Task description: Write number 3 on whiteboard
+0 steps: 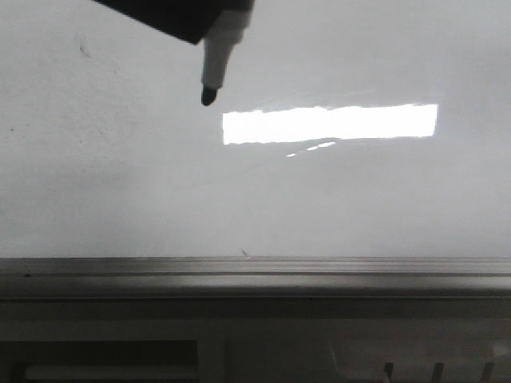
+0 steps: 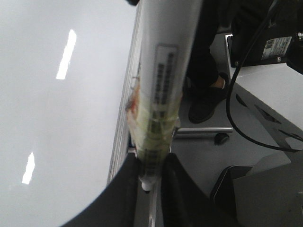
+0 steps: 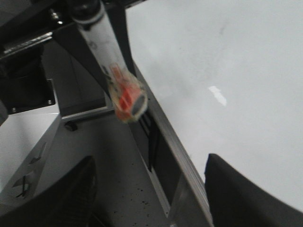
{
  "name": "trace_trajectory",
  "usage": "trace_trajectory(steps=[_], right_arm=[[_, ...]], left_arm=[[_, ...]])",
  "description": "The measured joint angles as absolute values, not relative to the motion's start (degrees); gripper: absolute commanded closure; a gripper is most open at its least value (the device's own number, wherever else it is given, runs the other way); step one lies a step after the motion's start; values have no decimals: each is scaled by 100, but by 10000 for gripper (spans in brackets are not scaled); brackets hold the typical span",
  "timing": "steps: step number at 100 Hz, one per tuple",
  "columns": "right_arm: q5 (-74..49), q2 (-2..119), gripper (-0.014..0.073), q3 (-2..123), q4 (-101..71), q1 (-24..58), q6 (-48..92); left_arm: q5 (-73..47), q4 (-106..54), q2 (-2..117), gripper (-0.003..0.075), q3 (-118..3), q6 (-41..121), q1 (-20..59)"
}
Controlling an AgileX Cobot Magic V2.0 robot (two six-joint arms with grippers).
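Note:
The whiteboard (image 1: 335, 199) is glossy white-grey and fills the front view, with a grey metal rail (image 1: 255, 275) along its near edge. No drawn number 3 shows on it in any view, only faint smudges. My left gripper (image 2: 150, 182) is shut on a white marker (image 2: 161, 94) wrapped in yellowish tape. In the front view the marker (image 1: 223, 44) points down at the upper left of the board, its dark tip (image 1: 207, 96) in the air, well clear of the surface. My right gripper (image 3: 151, 189) is open and empty beside the board's rail (image 3: 175, 146).
A bright light reflection (image 1: 327, 124) lies on the board's middle. Off the board's edge are grey floor, a person's black shoe (image 2: 206, 101), a black cable (image 2: 229, 99), a castor (image 2: 221, 138) and white robot housing (image 2: 270, 90).

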State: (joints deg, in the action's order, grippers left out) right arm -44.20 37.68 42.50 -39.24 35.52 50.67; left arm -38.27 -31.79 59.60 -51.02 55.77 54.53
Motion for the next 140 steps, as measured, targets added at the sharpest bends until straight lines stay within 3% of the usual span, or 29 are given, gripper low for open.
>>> trace_trajectory(steps=[19,42,61,75,87,97,109,116,125,140], right_arm=[[-3927,4717,155,4829,-3888,4310,5123],[-3606,5257,165,5164,-3879,4598,5131],[-3656,5515,366,5163,-4010,4670,5131],[-3709,5540,663,5163,-4082,4693,5163],[-3709,5540,654,5163,-4018,4693,5183],[-3643,5540,654,5163,-3982,4693,5183],[-3244,5540,654,5163,-3951,4693,5174],[-2860,5540,654,5163,-3823,4693,5172],[-2176,5578,654,5123,-3695,4693,5162],[-844,5743,654,4820,-3429,4693,5162]], left_arm=[[-3827,-3169,5960,741,-5102,5598,5453],[-3853,-3149,5960,741,-5111,5598,5453],[-3853,-3149,5960,741,-5111,5598,5453],[-3858,-3110,5960,741,-5111,5578,5453],[-3911,-3023,5960,735,-5111,5511,5453],[-3842,-2901,5935,629,-5111,5151,5453],[-3725,-2708,5794,359,-5111,4624,5453],[-3714,-2581,5606,274,-5111,4261,5453],[-3714,-2318,5222,302,-5111,3694,5453],[-3714,-1565,4276,474,-5111,2461,5453]])
